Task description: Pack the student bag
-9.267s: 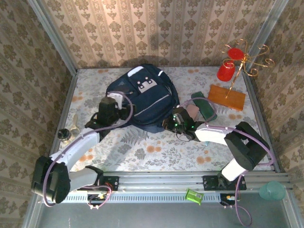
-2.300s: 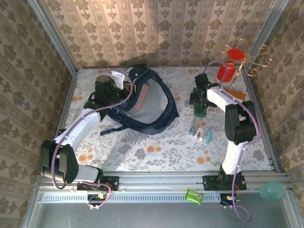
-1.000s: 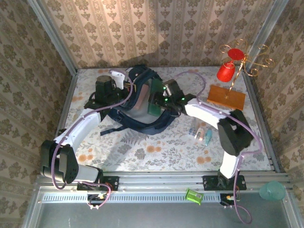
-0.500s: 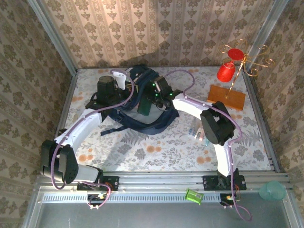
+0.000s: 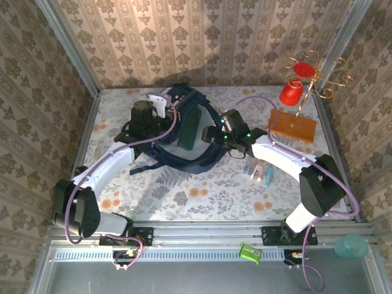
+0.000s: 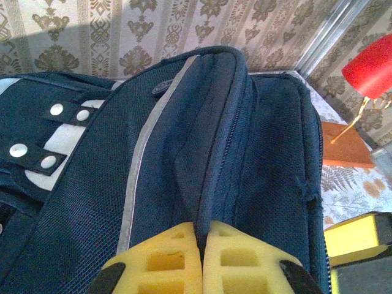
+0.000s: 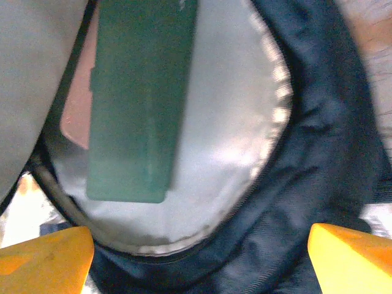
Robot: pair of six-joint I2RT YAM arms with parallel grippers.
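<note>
Saw the bag (image 5: 205, 160) at the back of the counter (image 5: 202, 196), left of centre, its mouth gaping. Noted dark navy fabric, a pale piping line, white patches with 4 studs in the left wrist view, and grey lining. Found the left gripper (image 6: 201, 257) with jaws clenched on a fold of the bag beside the zip. Found the right gripper (image 7: 199, 257) over the open mouth, jaws released and spread wide, holding nothing. Saw a green case (image 7: 142, 98) inside against the lining.

Count: 1 student bag (image 5: 184, 160), 1 green case (image 5: 190, 127), 1 orange block (image 5: 292, 125), 1 gold stand (image 5: 316, 75), 2 red pieces (image 5: 291, 93).
</note>
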